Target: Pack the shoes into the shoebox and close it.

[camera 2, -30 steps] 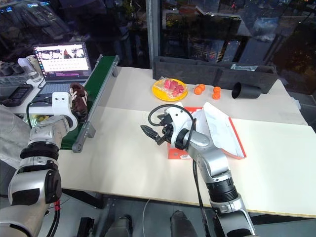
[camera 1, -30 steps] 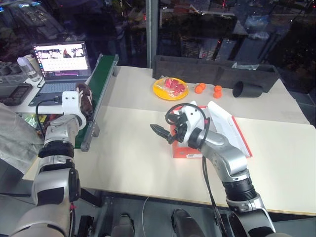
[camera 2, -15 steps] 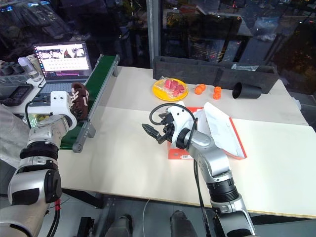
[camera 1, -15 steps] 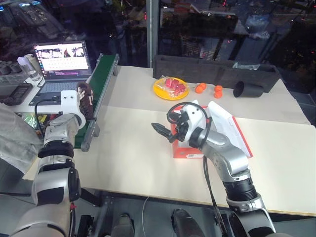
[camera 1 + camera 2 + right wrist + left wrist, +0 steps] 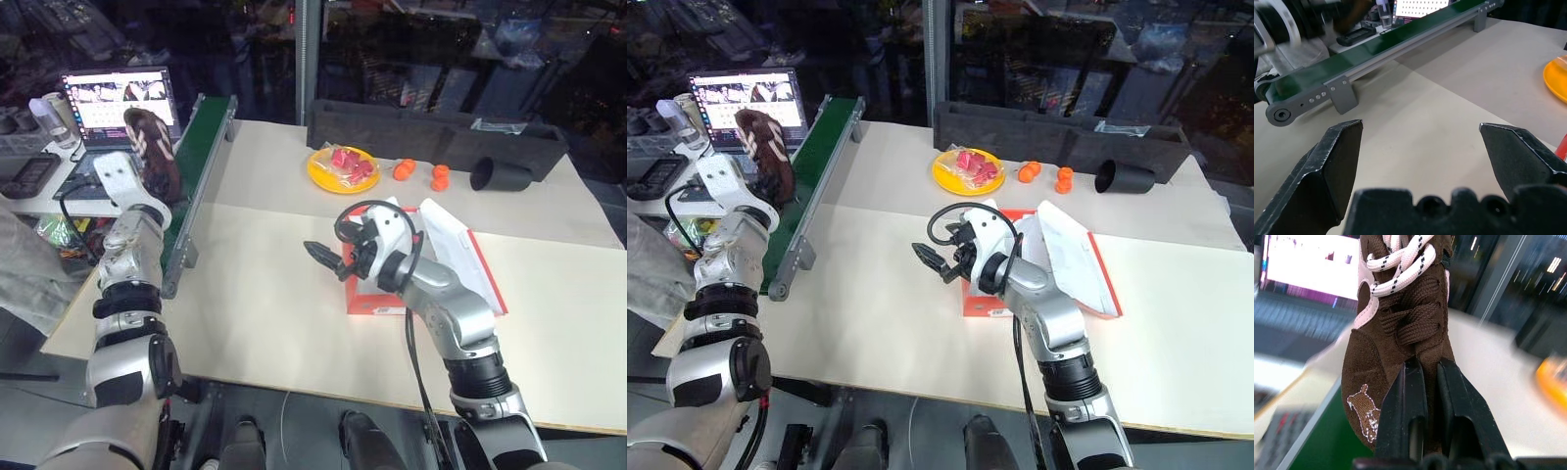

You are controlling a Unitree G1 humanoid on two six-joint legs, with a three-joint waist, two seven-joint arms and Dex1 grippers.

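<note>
A dark brown fuzzy shoe [image 5: 150, 145] with white laces hangs in the air over the near end of the green conveyor, at the far left. My left gripper [image 5: 1429, 364] is shut on the shoe [image 5: 1400, 318], its two black fingers pinching the edge beside the laces. The orange-red shoebox [image 5: 375, 295] lies mid-table with its white lid flap [image 5: 457, 251] tilted open to the right. My right gripper [image 5: 323, 257] stands open just left of the shoebox, with nothing between its fingers [image 5: 1341, 149].
A green conveyor [image 5: 199, 162] runs along the table's left edge, with a laptop [image 5: 113, 98] beyond it. At the back stand a yellow plate [image 5: 342, 169] of red food, four small orange pieces, a long black tray [image 5: 431, 127] and a black cup [image 5: 495, 174].
My left gripper closed on the shoe and lifted it off the conveyor, tipping it more upright. The right arm has not moved. The camera view shifted slightly.
</note>
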